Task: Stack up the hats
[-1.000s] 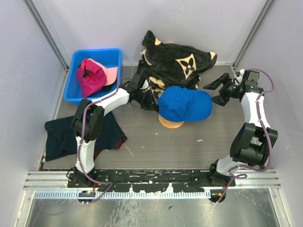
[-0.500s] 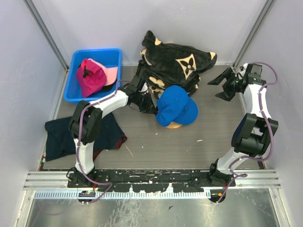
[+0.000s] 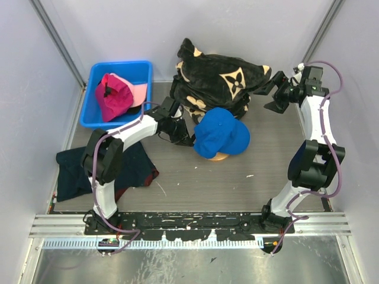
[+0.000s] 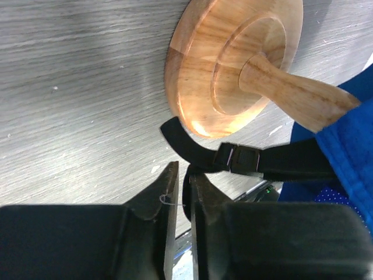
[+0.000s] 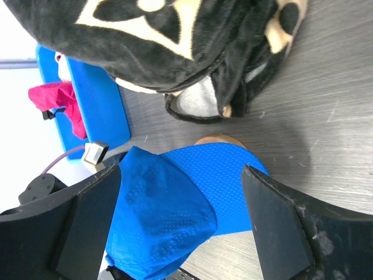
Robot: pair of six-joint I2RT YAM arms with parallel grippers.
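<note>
A royal blue hat (image 3: 220,135) sits over a wooden stand (image 3: 214,156) mid-table, its black back strap (image 4: 245,158) hanging beside the stand's base (image 4: 233,64). My left gripper (image 3: 188,137) is at the hat's left side. Its jaws (image 4: 182,169) stand a narrow slit apart, with the strap's loop at the tips. My right gripper (image 3: 267,97) hangs wide open at the back right, away from the hat, which shows between its fingers (image 5: 180,169). A magenta hat (image 3: 112,94) and a light pink hat (image 3: 139,93) lie in the blue bin (image 3: 124,66).
A big black plush bundle with tan flower marks (image 3: 219,77) lies just behind the stand, close to both grippers. A dark navy cloth (image 3: 74,168) is spread at the front left. Grey walls close in the table on three sides.
The blue hat has turned on the stand; its brim now sticks out to the front right. My right gripper drew back toward the rear wall. The left jaws eased apart slightly.
</note>
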